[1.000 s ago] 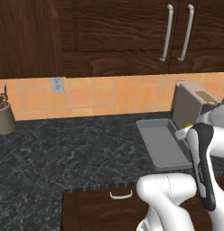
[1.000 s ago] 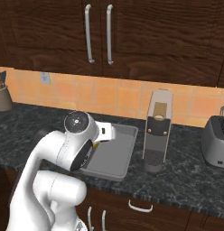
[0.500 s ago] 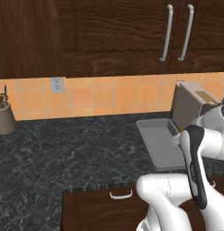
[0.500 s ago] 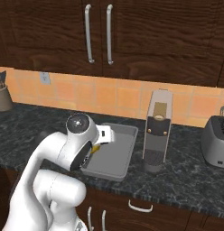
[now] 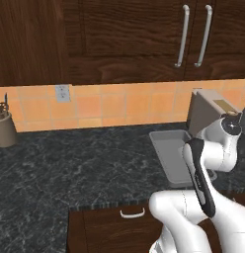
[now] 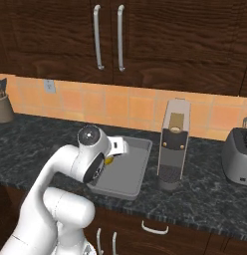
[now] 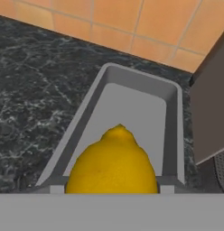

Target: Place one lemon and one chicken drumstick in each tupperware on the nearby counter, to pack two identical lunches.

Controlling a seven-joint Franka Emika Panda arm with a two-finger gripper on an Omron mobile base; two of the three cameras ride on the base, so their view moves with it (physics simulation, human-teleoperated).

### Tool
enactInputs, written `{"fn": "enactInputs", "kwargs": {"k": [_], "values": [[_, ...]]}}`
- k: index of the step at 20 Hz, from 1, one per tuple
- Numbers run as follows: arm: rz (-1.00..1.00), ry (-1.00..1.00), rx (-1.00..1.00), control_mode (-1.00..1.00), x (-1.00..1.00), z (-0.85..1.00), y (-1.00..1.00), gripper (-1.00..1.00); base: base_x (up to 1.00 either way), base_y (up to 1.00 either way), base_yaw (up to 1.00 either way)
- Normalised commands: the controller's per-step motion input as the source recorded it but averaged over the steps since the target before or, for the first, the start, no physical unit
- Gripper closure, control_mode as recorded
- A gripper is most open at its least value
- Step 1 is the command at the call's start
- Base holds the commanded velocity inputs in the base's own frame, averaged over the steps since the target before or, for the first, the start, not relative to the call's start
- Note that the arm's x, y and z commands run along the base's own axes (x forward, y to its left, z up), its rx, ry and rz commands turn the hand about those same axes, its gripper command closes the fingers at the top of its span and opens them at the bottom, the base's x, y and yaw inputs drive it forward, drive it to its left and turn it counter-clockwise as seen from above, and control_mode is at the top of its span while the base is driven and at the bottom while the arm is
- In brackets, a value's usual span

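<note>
Lemon (image 7: 112, 163) sits clamped in the gripper (image 6: 111, 158) — right over the near end of the tray (image 7: 171, 100) on the counter (image 6: 41, 134); tray's long axis runs straight ahead, so release means simply lowering.

dark wood cabinets (image 5: 124, 39) above orange tiled backsplash (image 6: 130, 107)

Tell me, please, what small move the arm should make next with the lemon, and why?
Probably lower a little and then let go. In the hand view the lemon sits close in front of the camera, apparently held in the claw, directly over the grey tray, whose floor looks bare. In the right base view a sliver of yellow shows at the claw above the tray.
</note>
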Motion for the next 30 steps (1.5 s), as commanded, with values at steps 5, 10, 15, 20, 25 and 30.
{"fn": "enactInputs", "kwargs": {"k": [5,10,15,20,25,30], "values": [[0.06,0.00,0.00,-1.00,0.59,-0.44,-0.25,1.00,0.00,0.00,0.00],[0.09,0.02,0.00,-1.00,0.57,-0.42,-0.10,1.00,0.00,0.00,0.00],[0.11,0.06,0.00,-1.00,0.63,-0.29,0.00,1.00,0.00,0.00,0.00],[0.10,0.05,0.00,-1.00,0.62,-0.24,0.00,-1.00,0.00,0.00,0.00],[0.03,-0.01,0.00,-1.00,0.17,0.24,-0.02,-1.00,0.00,0.00,0.00],[0.00,-0.01,0.00,-1.00,-0.05,0.63,0.00,-1.00,0.00,0.00,0.00]]}}
